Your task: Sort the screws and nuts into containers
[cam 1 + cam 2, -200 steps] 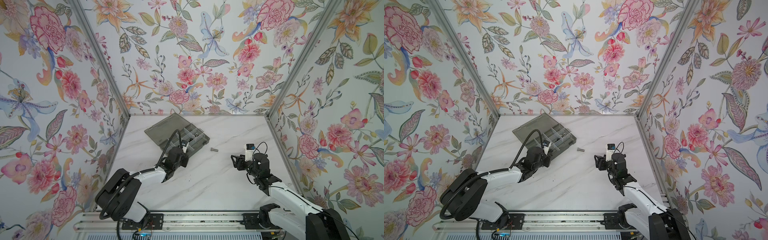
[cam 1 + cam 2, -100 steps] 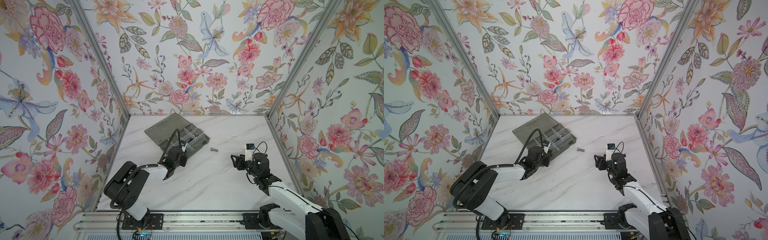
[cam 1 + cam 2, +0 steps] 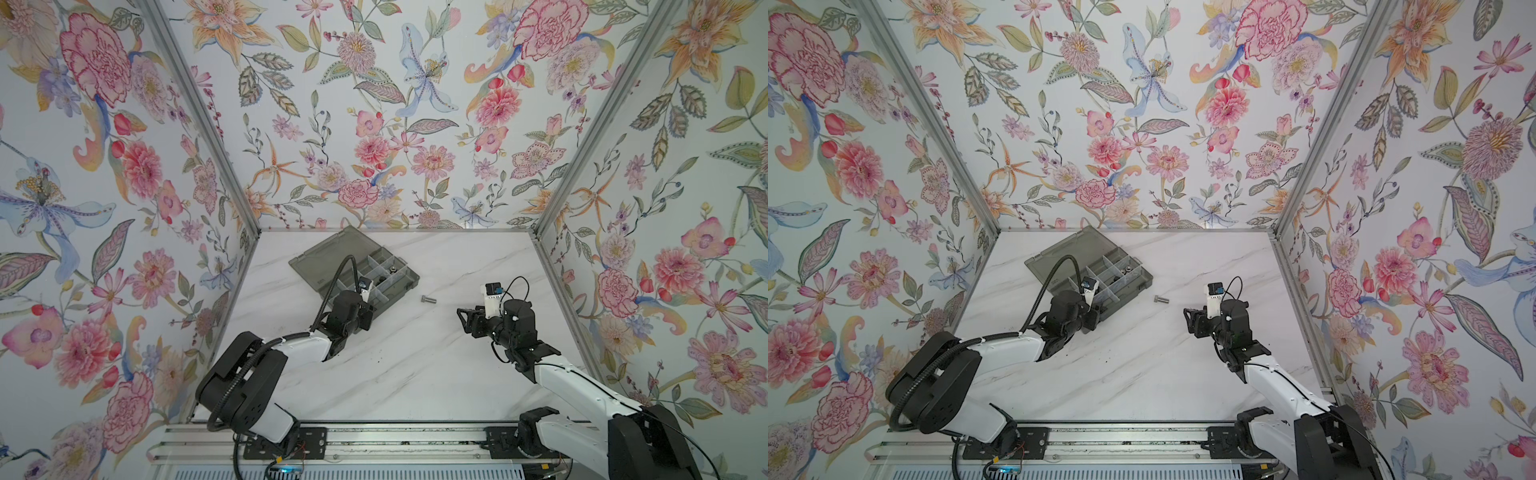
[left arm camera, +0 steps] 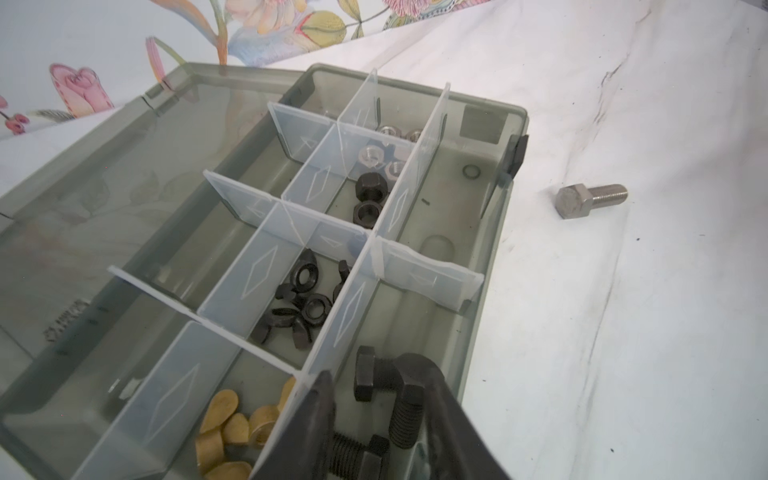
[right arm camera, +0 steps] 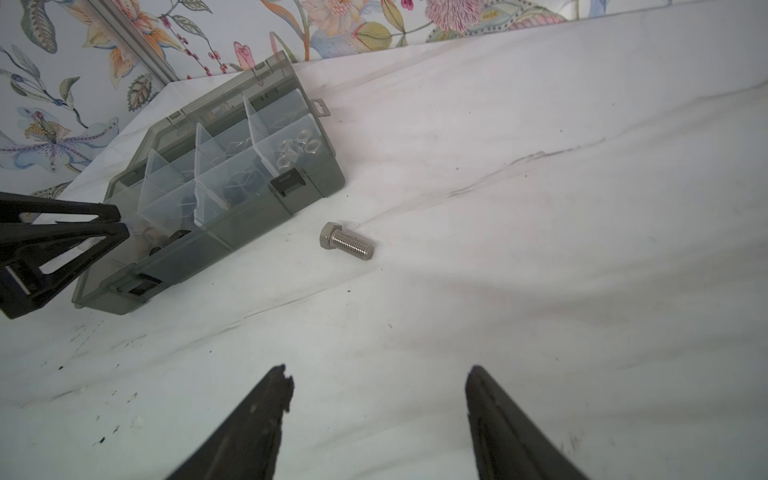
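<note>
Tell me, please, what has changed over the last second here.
The left gripper opened over the organizer box, releasing a black bolt into a corner compartment. The silver bolt on the table, the box and the open right gripper stayed put.

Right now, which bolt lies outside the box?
The silver bolt, lying alone on the table beside the box; the black bolts are inside a compartment.

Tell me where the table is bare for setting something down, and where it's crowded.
Bare marble lies between the silver hex bolt and the right gripper, and across the near table toward the rail. Crowded: the organizer box, where the left gripper hangs over black bolts.
</note>
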